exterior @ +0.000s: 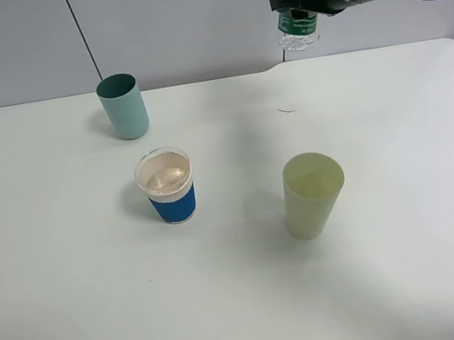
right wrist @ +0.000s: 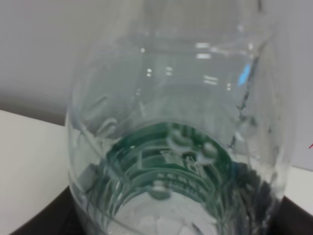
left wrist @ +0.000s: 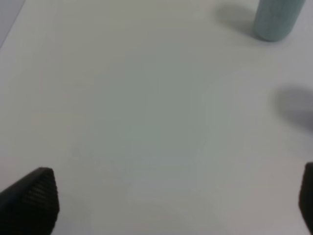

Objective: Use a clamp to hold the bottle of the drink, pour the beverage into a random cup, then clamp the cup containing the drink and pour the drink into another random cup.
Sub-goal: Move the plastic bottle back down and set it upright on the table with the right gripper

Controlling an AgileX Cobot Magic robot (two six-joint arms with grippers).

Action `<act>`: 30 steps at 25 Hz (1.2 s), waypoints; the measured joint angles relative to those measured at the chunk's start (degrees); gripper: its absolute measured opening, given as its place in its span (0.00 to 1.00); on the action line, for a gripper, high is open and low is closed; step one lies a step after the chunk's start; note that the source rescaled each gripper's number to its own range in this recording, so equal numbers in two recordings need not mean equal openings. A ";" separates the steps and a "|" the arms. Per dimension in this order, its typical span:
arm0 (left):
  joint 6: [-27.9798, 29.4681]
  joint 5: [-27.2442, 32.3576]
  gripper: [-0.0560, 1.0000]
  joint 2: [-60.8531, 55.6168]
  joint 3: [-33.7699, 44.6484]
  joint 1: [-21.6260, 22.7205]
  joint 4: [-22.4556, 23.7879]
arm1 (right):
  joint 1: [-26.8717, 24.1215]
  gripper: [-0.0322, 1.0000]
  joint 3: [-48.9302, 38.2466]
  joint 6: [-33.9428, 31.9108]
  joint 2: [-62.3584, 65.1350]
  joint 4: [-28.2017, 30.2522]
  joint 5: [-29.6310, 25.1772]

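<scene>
The right hand (exterior: 298, 0) is clamped shut on the small clear plastic bottle with the dark green label (exterior: 299, 29), which hangs high above the far right side of the white counter (exterior: 77, 320), well apart from every cup. The left hand (left wrist: 168, 200) stands wide open and empty over bare counter. The short blue-sleeved cup with the white band (exterior: 166, 186) sits near the middle and appears to hold clear liquid (the surface glints, though its level is hard to judge). If so, the risky step is the cup pour. A hard squeeze could buckle the cup wall and slop the drink, while a grip too low could let it tip. The plain tall teal cup (exterior: 123, 106) has a narrow mouth, so a hasty tilt may spill. The pale yellow-green tapered cup (exterior: 312, 194) stands near enough to be nudged, and the raised bottle could drip or slip.
</scene>
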State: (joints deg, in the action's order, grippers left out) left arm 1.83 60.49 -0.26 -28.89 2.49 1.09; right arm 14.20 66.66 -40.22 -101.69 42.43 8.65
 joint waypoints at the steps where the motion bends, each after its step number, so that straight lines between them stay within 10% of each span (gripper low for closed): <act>1: 0.00 0.00 1.00 0.00 0.00 0.00 0.00 | -0.12 0.03 -0.13 0.80 0.00 0.00 0.47; 14: 0.00 0.00 1.00 0.00 0.00 0.00 0.00 | -0.24 0.03 1.08 15.42 -9.74 -0.18 7.65; 30: 0.00 0.00 1.00 0.00 0.00 0.00 0.00 | -2.17 0.03 4.55 16.38 -17.76 -2.83 9.49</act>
State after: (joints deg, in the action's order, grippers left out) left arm 1.83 60.49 -0.26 -28.89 2.49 1.09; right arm 12.04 71.21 -23.84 -119.45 39.61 18.14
